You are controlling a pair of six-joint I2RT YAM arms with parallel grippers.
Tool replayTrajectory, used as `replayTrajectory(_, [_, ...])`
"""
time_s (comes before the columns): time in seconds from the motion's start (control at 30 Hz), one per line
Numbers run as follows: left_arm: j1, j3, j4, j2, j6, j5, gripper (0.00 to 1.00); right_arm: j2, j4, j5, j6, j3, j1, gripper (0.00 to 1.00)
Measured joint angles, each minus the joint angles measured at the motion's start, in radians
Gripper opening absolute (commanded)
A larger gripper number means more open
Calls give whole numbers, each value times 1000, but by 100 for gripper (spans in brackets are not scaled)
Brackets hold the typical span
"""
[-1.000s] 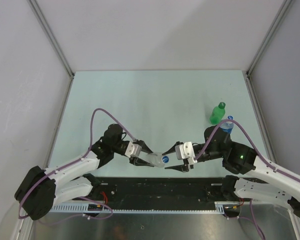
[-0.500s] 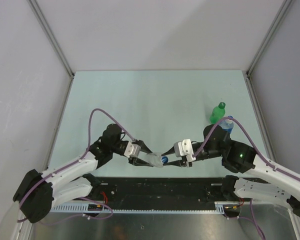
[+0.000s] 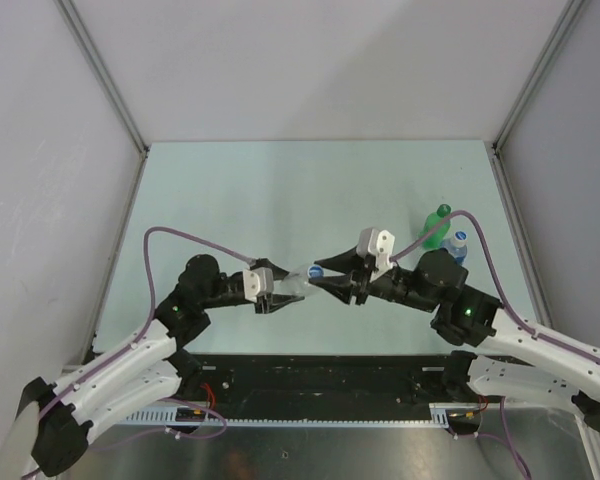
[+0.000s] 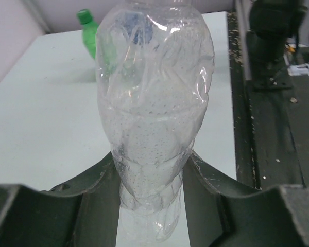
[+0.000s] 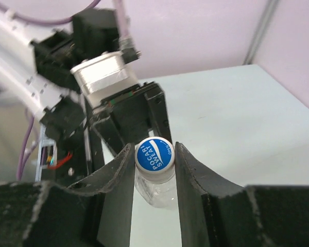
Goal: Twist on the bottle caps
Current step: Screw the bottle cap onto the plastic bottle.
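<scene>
My left gripper (image 3: 278,288) (image 4: 152,172) is shut on the lower body of a clear unlabelled bottle (image 3: 292,283) (image 4: 154,103), holding it sideways above the table with its neck pointing right. A white bottle cap with a blue printed top (image 3: 316,271) (image 5: 154,154) sits on that neck. My right gripper (image 3: 322,276) (image 5: 154,152) is shut on this cap, one finger touching each side. A green bottle with a green cap (image 3: 437,226) (image 4: 87,28) stands upright at the right. Just beside it stands a clear bottle with a blue label (image 3: 458,246).
The pale green table (image 3: 280,190) is boxed in by grey walls with metal posts at the corners. A black strip (image 3: 320,370) runs along the near edge by the arm bases. Purple cables loop over both arms.
The right gripper closed onto the cap and rolled over. Both arms carried the bottle away from the near edge, further onto the table.
</scene>
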Motion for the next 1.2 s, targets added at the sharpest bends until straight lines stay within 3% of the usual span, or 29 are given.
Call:
replayTrajectory(0.27, [-73, 0, 46, 29, -93, -378, 0, 124, 224, 433, 180, -27, 59, 0])
replayTrajectory(0.47, [-89, 0, 52, 112, -116, -552, 0, 216, 283, 687, 328, -37, 69, 0])
replayTrajectory(0.87, [-111, 17, 119, 174, -154, -607, 0, 208, 291, 858, 434, -43, 86, 0])
replayTrajectory(1.2, [-128, 49, 117, 240, -179, -669, 0, 285, 246, 1022, 657, 6, 86, 0])
